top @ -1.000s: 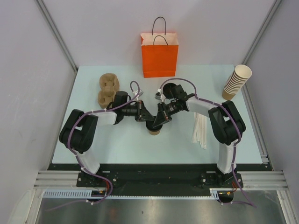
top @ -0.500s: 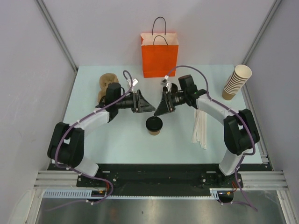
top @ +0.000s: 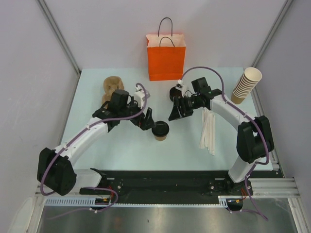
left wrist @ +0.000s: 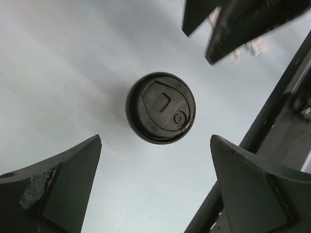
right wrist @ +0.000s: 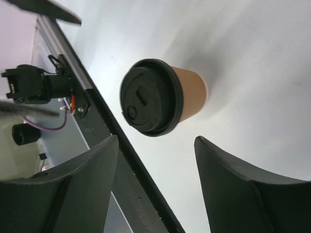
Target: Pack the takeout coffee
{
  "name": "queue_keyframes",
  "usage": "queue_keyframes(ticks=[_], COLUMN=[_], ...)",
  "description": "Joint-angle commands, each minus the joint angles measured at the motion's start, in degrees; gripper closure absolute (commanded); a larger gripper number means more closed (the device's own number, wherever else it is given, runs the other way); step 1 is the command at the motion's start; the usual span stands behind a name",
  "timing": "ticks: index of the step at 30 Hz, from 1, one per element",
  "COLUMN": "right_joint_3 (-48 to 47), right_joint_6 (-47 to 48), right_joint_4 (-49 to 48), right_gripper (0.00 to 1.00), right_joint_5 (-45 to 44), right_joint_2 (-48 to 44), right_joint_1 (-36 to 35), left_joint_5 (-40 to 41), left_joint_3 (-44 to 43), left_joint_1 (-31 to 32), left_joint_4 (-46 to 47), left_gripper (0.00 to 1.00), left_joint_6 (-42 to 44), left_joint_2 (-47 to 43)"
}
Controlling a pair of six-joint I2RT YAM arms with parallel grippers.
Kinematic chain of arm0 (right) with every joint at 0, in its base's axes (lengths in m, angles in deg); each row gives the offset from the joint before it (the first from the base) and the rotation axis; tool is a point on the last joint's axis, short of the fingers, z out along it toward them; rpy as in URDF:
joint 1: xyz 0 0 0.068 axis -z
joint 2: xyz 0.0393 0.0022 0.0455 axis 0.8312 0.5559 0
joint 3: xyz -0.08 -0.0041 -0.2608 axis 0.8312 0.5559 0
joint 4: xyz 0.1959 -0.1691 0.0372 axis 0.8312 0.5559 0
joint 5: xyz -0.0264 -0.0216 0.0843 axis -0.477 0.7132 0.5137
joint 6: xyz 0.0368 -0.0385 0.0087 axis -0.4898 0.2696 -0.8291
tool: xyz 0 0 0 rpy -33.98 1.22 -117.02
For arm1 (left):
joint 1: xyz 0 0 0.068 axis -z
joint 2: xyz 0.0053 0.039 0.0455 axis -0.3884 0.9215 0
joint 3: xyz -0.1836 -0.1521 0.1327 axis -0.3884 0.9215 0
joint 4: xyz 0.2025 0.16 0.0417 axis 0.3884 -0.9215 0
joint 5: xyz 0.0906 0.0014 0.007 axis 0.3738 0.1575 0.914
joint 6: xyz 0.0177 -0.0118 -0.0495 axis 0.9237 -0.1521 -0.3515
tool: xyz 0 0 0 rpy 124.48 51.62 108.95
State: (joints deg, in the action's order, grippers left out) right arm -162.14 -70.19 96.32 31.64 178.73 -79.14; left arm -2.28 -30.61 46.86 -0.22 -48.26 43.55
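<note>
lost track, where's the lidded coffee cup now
Top view: the coffee cup stands mid-table beside the left end effector, nearer than the orange bag.

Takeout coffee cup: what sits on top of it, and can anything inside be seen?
A round black lid sits on the brown paper cup, covering its whole mouth. Nothing rests on the lid. The contents are hidden.

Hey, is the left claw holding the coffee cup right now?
No: the left claw is open, and the cup stands free below it, untouched.
</note>
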Motion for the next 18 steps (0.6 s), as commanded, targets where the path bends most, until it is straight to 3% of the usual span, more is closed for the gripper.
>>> queue_keyframes(ticks=[1, 3, 4, 6, 7, 18], right_joint_3=[-2.1, -2.1, -2.1, -2.1, -2.1, -2.1], right_joint_6=[2.3, 2.1, 2.0, 1.9, 1.8, 1.7], right_joint_4=[2.9, 3.1, 3.3, 3.4, 3.5, 3.4], right_gripper=[0.29, 0.27, 0.18, 0.13, 0.01, 0.00], right_joint_5=[-5.5, -6.0, -6.4, -6.5, -6.6, -5.8], right_joint_2=[-2.2, -2.3, -2.3, -2.3, -2.4, -2.4], right_joint_1=[1.0, 1.6, 1.9, 2.8, 3.1, 3.7], left_joint_5=[11.5, 13.2, 14.4, 15.8, 16.7, 21.1], left_joint_3=[-4.4, -6.0, -6.2, -6.6, -6.8, -12.1], left_joint_1=[7.8, 9.8, 11.6, 13.4, 15.0, 19.9], left_joint_4=[-6.8, -7.5, -7.5, -7.1, -7.2, -9.4], left_gripper=[0.00, 0.00, 0.01, 0.01, 0.00, 0.00], left_joint_6=[12.5, 12.0, 11.4, 10.7, 10.5, 7.8], left_joint_2=[-0.1, 1.6, 2.1, 3.4, 4.0, 11.6])
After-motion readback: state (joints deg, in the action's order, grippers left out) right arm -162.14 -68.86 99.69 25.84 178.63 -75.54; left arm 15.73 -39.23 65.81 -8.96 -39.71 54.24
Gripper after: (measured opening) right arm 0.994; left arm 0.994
